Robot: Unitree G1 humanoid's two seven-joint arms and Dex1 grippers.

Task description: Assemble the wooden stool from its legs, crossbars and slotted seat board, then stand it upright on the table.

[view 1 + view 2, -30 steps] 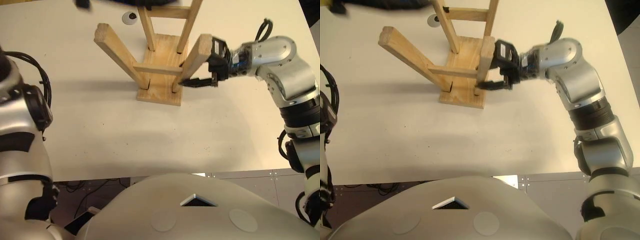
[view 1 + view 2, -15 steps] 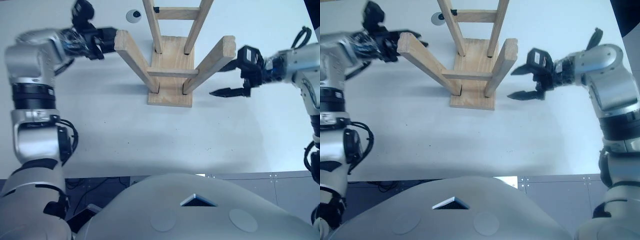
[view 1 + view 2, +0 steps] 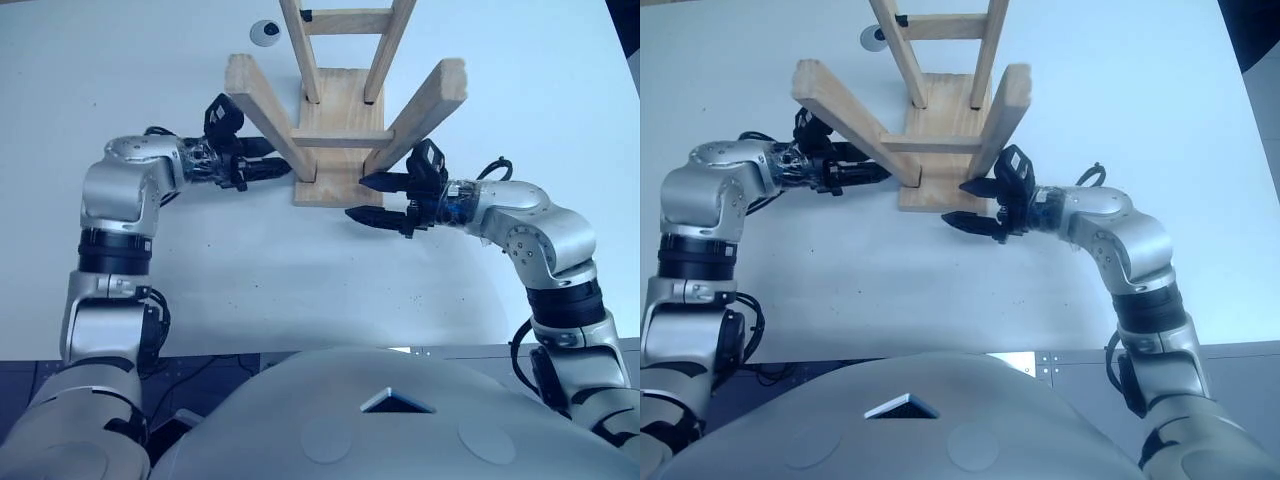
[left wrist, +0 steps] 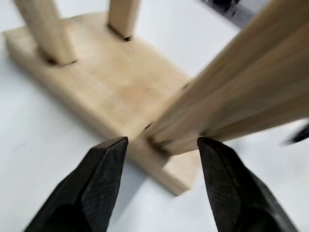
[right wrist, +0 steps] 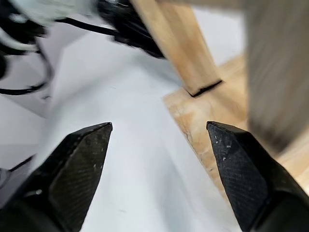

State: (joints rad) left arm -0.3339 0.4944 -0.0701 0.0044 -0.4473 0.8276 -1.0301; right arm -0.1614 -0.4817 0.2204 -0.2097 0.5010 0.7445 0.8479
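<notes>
Four pale, square-cut legs (image 3: 268,118) stick up from the stool (image 3: 340,140), which we see lying upside down. Its flat rectangular seat board (image 3: 330,190) rests on the matte white tabletop (image 3: 250,280). Thin crossbars (image 3: 340,137) tie the legs together in pairs. The near two legs splay outward, and their cut ends show raw grain.

We see the left pincer (image 4: 162,141) low at the seat board's left edge, spread partway. Its black, finely stippled fingers (image 4: 104,183) taper to blunt tips. The left wrist view adds the dark slot where the near-left leg enters the board, with the leg's foot lying just beyond the gap between the tips. We cannot tell whether either tip touches wood.

We see the right pincer (image 3: 356,197) at the board's near-right corner, also spread apart. In the right wrist view, the board's corner and streaked grain lie between its wedge-shaped fingers (image 5: 82,164).

Farther back, a small round disc (image 3: 265,30) with a dark centre lies on the tabletop beside the stool.
</notes>
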